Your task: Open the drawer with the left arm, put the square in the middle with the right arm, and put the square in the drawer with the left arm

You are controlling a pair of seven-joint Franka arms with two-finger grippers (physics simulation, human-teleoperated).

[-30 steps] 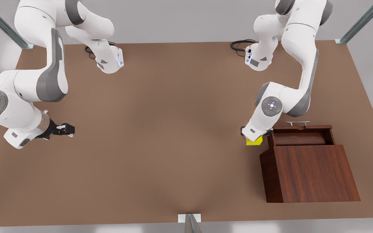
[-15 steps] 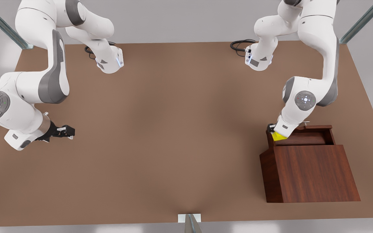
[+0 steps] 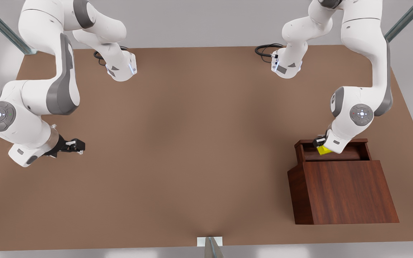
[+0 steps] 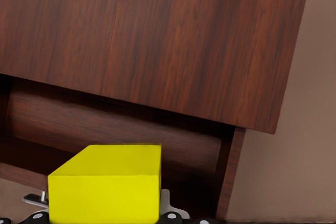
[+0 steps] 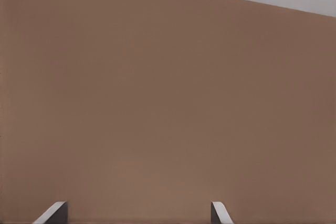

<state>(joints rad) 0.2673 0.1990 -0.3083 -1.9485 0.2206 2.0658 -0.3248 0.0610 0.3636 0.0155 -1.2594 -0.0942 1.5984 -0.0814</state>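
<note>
- My left jaws [image 3: 320, 146] grip the cube [image 3: 323, 150], clamped on it and hanging over the open drawer [image 3: 332, 153] of the cabinet [image 3: 346, 191], on the front view's right.
- In the left wrist view the cube [image 4: 107, 187] sits above the drawer's [image 4: 110, 129] dark inside.
- My right jaws [image 3: 79, 145] are open, fingertips [image 5: 52, 213] spread, waiting low over the bare table [image 3: 177, 143], well apart on the front view's left.

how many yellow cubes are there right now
1. The yellow cube is held in the left gripper over the open drawer at the front view's right. The right gripper waits open at the front view's left. The cabinet could hide more.
</note>
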